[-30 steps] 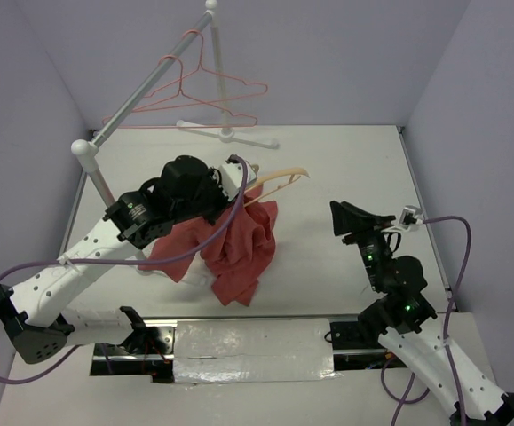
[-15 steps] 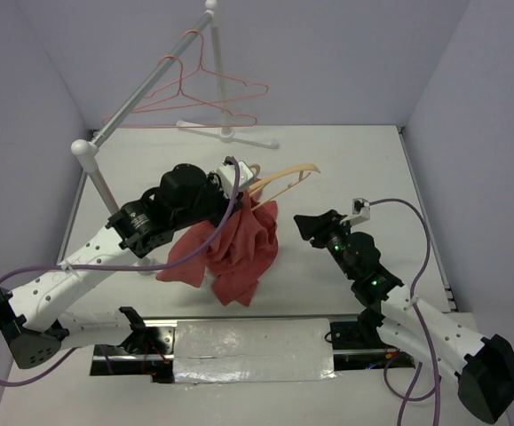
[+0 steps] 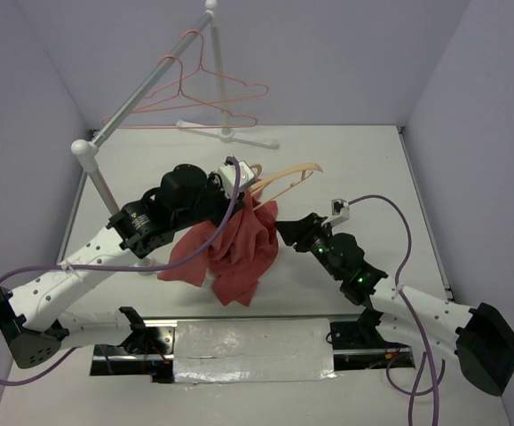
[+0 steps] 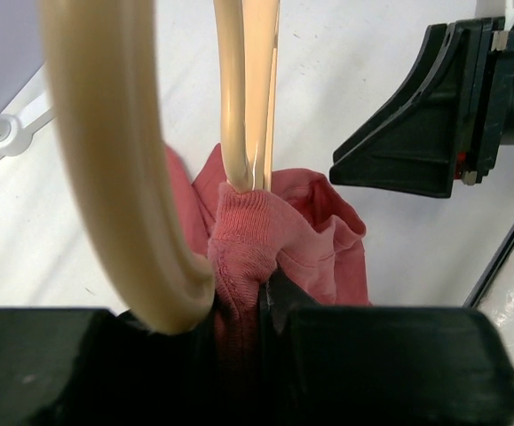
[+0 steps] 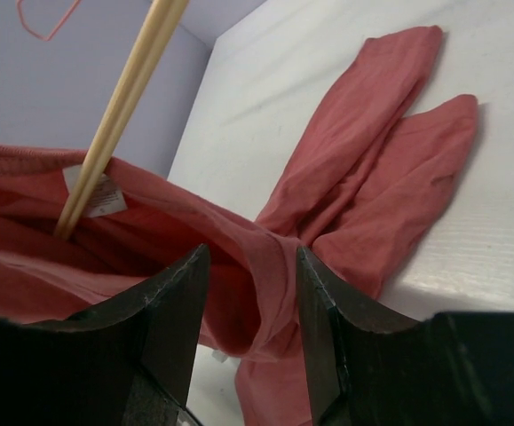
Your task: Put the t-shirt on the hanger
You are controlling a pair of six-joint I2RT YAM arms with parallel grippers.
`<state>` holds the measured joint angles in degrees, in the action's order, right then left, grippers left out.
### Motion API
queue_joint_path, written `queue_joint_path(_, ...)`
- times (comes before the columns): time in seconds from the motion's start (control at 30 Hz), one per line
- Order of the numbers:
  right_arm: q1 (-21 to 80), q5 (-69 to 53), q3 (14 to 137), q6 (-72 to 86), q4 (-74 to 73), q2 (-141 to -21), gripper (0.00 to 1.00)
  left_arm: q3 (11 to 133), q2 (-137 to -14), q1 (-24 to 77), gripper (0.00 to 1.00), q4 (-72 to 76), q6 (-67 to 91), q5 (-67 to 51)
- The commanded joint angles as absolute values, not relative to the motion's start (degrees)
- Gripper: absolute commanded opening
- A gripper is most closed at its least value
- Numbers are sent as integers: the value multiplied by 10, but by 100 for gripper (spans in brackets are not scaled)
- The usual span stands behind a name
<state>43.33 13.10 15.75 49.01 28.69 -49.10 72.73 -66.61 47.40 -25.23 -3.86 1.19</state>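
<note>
The faded-red t-shirt [image 3: 239,248] hangs bunched from my left gripper [image 3: 246,191], its lower part resting on the table. The left gripper [image 4: 261,306] is shut on the ribbed collar [image 4: 243,231], with the beige hanger's [image 3: 288,176] thick hook [image 4: 114,177] wedged in beside it. One hanger arm [image 4: 243,89] runs into the neck opening. My right gripper [image 3: 281,229] is open at the shirt's right side. In the right wrist view its jaws [image 5: 248,293] straddle a fold of the shirt [image 5: 265,266], near the white label [image 5: 92,191] and hanger arm [image 5: 119,106].
A white clothes rack [image 3: 150,84] with thin pink wire hangers [image 3: 199,93] stands at the back left, its foot [image 3: 230,133] on the table. Purple walls enclose the table on three sides. A shiny strip [image 3: 252,351] lies between the arm bases.
My right arm has swung left and reached to the shirt, its open jaws now around a fold. The left arm has shifted the hanger and shirt slightly right.
</note>
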Motion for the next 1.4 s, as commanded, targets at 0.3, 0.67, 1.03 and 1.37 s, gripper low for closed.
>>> queue_joint_path(0.3,467,177,184,504,346,-569,50,733,-663,479,0,-197,-30,4)
queue_joint_path(0.67,456,201,199,500,382,-616,0,733,-641,479,0,-198,-30,-13)
queue_joint_path(1.03,194,91,230,480,230,-561,0,751,-604,512,0,-272,-54,-20)
queue_joint_path(1.37,40,-47,248,461,212,-549,0,764,-643,544,0,-349,-71,46)
